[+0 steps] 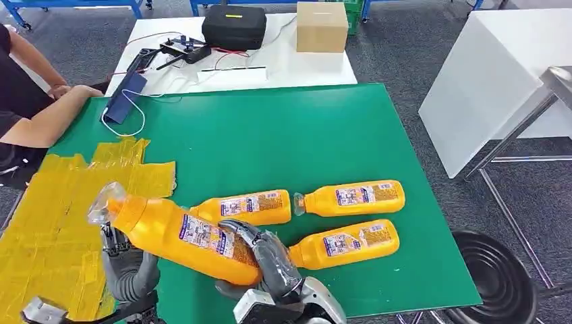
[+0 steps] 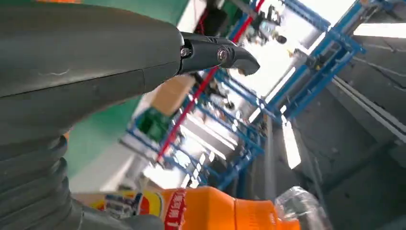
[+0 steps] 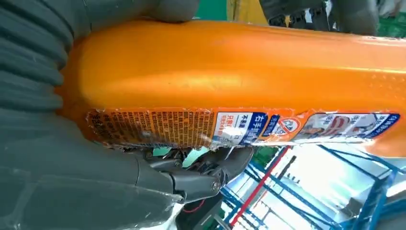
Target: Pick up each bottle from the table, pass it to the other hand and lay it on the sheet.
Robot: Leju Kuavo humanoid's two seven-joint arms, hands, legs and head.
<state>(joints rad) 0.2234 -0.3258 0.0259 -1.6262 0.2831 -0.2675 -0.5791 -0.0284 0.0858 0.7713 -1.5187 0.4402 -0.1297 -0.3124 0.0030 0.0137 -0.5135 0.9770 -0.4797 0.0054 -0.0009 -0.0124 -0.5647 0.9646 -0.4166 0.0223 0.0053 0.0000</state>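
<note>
My right hand [image 1: 268,260] grips the base end of an orange bottle [image 1: 177,233], holding it tilted above the table's front edge, its clear cap toward the yellow sheet [image 1: 54,216]. In the right wrist view the bottle [image 3: 239,72] lies across that hand's palm with its label showing. My left hand [image 1: 125,264] sits just under the bottle's neck end with its fingers [image 2: 218,52] apart, and the bottle [image 2: 210,211] lies close beside it. Three more orange bottles [image 1: 251,206] [image 1: 354,197] [image 1: 347,243] lie on the green table [image 1: 270,135].
A person's arm [image 1: 40,118] rests on the table's left edge. Behind the green mat lie a blue pouch [image 1: 125,98], a controller [image 1: 183,48], a black case [image 1: 234,27] and a cardboard box [image 1: 322,25]. A white table [image 1: 492,74] and a black stool [image 1: 502,277] stand right.
</note>
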